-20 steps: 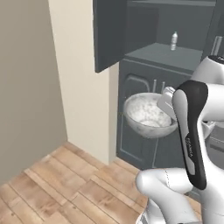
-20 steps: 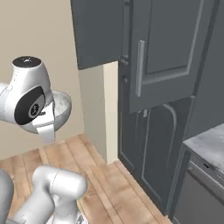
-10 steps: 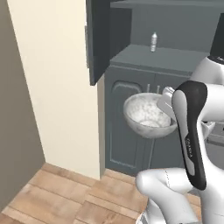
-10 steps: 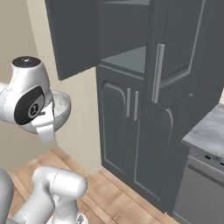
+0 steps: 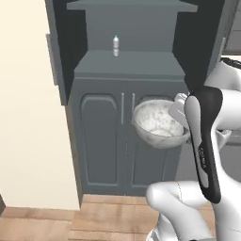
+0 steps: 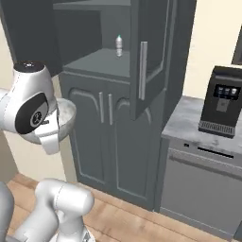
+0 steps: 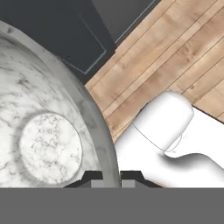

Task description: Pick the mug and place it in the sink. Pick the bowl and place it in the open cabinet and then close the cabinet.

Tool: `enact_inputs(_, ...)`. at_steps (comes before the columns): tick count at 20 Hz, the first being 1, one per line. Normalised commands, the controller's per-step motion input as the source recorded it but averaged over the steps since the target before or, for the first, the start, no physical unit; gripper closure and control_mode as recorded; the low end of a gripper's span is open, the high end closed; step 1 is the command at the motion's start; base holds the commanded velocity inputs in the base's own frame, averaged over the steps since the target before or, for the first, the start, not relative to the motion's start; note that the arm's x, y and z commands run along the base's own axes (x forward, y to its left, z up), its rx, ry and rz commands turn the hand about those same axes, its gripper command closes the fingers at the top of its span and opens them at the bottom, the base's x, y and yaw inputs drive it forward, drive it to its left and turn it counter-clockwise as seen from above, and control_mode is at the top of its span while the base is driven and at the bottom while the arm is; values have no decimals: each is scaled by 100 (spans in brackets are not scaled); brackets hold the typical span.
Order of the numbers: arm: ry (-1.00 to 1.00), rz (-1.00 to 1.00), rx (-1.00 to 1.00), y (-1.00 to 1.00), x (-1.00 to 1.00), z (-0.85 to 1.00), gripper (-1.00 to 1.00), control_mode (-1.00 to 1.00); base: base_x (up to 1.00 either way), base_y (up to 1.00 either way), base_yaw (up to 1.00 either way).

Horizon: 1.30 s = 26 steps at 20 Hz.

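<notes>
The hand (image 7: 111, 177) grips the rim of the bowl (image 5: 157, 123), its two dark fingertips (image 7: 94, 178) closed narrowly, one on each side of the rim wall. In the hand view the bowl's speckled interior and its round flat bottom lie to the left of the fingertips, while wooden floor (image 7: 175, 57) lies to the right. In the left base view the bowl is carried in the air, mouth up and tilted slightly, in front of the arched-panel lower doors (image 5: 101, 141) of the cabinet (image 5: 132, 70). It sits just left of the white arm and below the level of the open shelf (image 5: 129, 61). A small bottle (image 5: 116, 46) stands upright on that shelf. In the right base view the bowl's rim (image 6: 66, 113) projects to the right of the arm's joint, and the cabinet's upper door (image 6: 149, 56) stands open. A coffee machine (image 6: 221, 100) rests on the grey surface (image 6: 189, 120) to the right of the cabinet.
</notes>
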Motion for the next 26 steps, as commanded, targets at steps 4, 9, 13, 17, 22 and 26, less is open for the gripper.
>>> enact_inputs(4, 0, 0, 0, 0, 0, 0, 100, 100, 10, 51, -56)
enact_inputs(9, 0, 0, 0, 0, 0, 0, 100, 100, 19, 68, -52)
enact_inputs(13, 0, 0, 0, 0, 0, 0, 100, 100, 18, 42, -39)
enact_inputs(17, 0, 0, 0, 0, 0, 0, 100, 100, 38, 10, -4)
enact_inputs(22, 0, 0, 0, 0, 0, 0, 100, 100, 59, 1, 1)
enact_inputs(26, 0, 0, 0, 0, 0, 0, 100, 100, 55, 12, 10)
